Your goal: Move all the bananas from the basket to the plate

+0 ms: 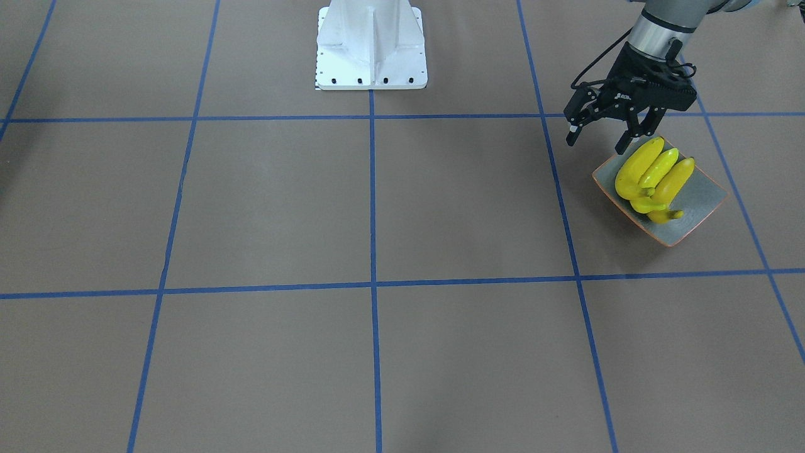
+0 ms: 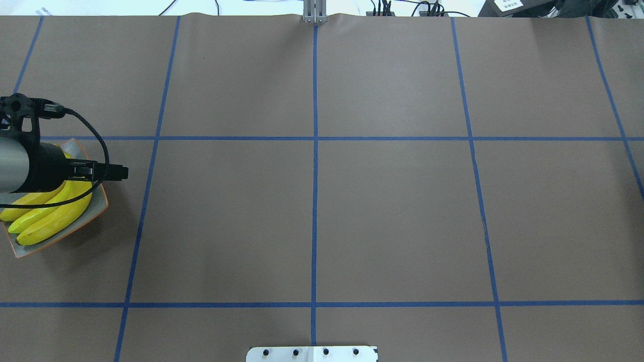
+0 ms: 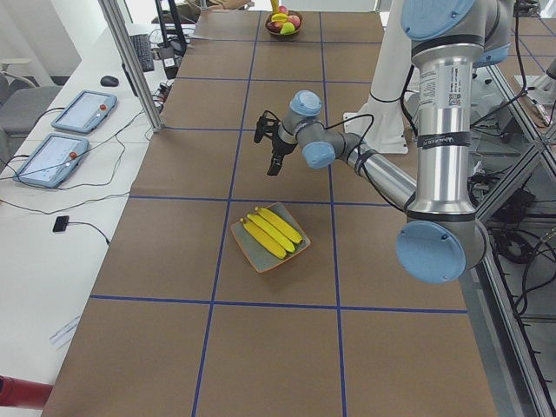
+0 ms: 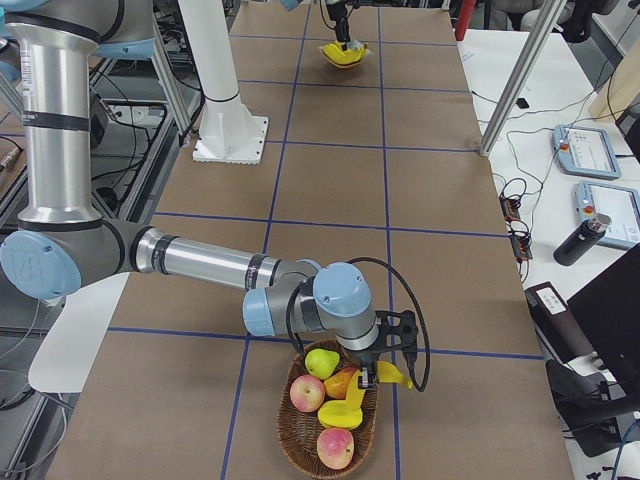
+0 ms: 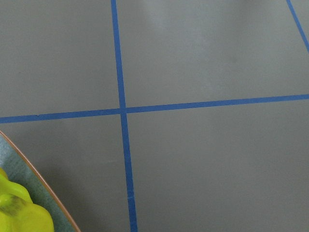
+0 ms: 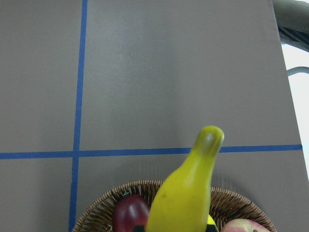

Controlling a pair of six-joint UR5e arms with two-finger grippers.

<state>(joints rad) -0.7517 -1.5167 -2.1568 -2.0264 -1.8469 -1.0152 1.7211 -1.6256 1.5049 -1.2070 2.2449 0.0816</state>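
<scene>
Front-facing view: the left tool (image 1: 597, 143) is seen hanging over the far corner of the plate (image 1: 698, 207), fingers spread wide and nothing held. Three bananas (image 1: 648, 173) are laid side by side on that plate, just near of the fingertips.

Overhead view: the plate is found at the tabletop's (image 2: 322, 211) left edge, partly hidden under the arm.

Right side view: the right tool (image 4: 385, 375) is poised at the right rim of the basket (image 4: 300, 445), with a single banana (image 4: 393, 376) right at it. It is gripped.

Right wrist view: that single banana is caught pointing up above the basket rim.
</scene>
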